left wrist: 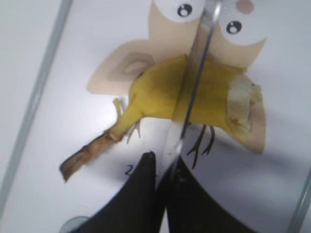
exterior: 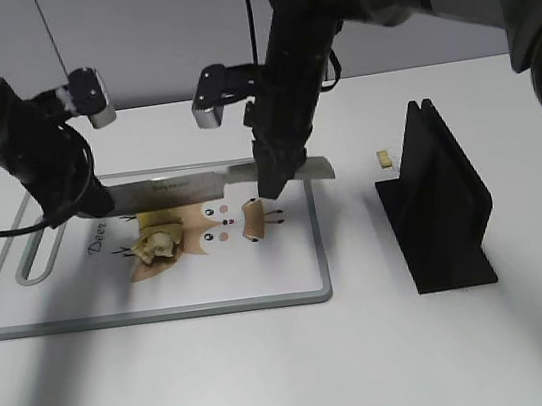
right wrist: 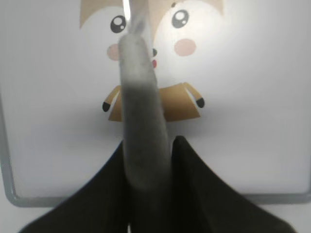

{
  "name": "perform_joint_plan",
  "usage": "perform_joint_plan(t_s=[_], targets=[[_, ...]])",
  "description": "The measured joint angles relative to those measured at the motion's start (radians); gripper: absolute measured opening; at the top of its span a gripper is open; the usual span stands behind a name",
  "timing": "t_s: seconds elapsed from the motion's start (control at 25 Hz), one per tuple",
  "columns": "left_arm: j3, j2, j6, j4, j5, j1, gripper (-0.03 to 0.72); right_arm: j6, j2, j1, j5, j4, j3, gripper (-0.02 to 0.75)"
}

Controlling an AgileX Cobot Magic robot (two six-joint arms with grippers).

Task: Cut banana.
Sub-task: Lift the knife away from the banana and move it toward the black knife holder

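The banana [exterior: 155, 242] lies on the left half of the white cutting board [exterior: 165, 314], over the deer print. In the left wrist view the banana [left wrist: 155, 92] is yellow, with a brown stem and a pale cut end. A knife [exterior: 188, 184] hangs level above the board, held at both ends. My left gripper [exterior: 84, 201] is shut on its thin blade end [left wrist: 194, 73], which crosses over the banana's middle in that view. My right gripper [exterior: 274, 184] is shut on the grey handle [right wrist: 141, 97]. Whether the blade touches the banana cannot be told.
A black knife stand [exterior: 437, 200] stands on the table to the right of the board. A tiny pale crumb [exterior: 383, 158] lies beside it. The board's grey rim [right wrist: 146, 198] shows under the right gripper. The deer print's tan body [exterior: 251, 221] lies below the handle.
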Motion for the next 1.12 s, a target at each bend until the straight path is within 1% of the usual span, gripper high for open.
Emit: perform_joint_plan(t_s=[0.36, 0.64, 0.72, 0.8, 0.84, 0.92, 1.0, 1.04, 1.08, 1.12], targets=[[0.000, -0.153, 0.000, -0.005, -0.013, 0.000, 0.031, -0.001, -0.134, 0.000, 0.004, -0.033, -0.032, 0.193], [-0.001, -0.247, -0.005, -0.013, 0.040, 0.000, 0.028, -0.016, -0.204, 0.001, 0.023, -0.029, -0.032, 0.194], [-0.001, -0.270, -0.010, -0.015, 0.048, 0.000, 0.053, -0.035, -0.221, 0.001, 0.024, -0.023, -0.032, 0.194], [-0.001, -0.290, -0.019, -0.017, 0.044, 0.001, 0.126, -0.052, -0.232, 0.001, 0.028, -0.017, -0.032, 0.185], [-0.001, -0.298, -0.022, -0.018, 0.039, 0.003, 0.190, -0.064, -0.235, 0.001, 0.030, -0.015, -0.032, 0.178], [-0.001, -0.307, -0.025, -0.019, 0.037, 0.005, 0.346, -0.082, -0.240, 0.001, 0.030, -0.014, -0.032, 0.170], [-0.001, -0.314, -0.029, -0.022, 0.020, 0.008, 0.526, -0.092, -0.241, -0.002, 0.027, -0.022, -0.032, 0.167], [-0.001, -0.321, -0.029, -0.029, 0.000, 0.007, 0.598, -0.094, -0.242, -0.004, 0.027, -0.026, -0.032, 0.167], [-0.001, -0.329, -0.029, -0.037, -0.021, 0.007, 0.642, -0.095, -0.242, -0.005, 0.026, -0.031, -0.032, 0.167], [-0.001, -0.340, -0.029, -0.042, -0.051, 0.007, 0.670, -0.096, -0.242, -0.006, 0.026, -0.033, -0.032, 0.167]])
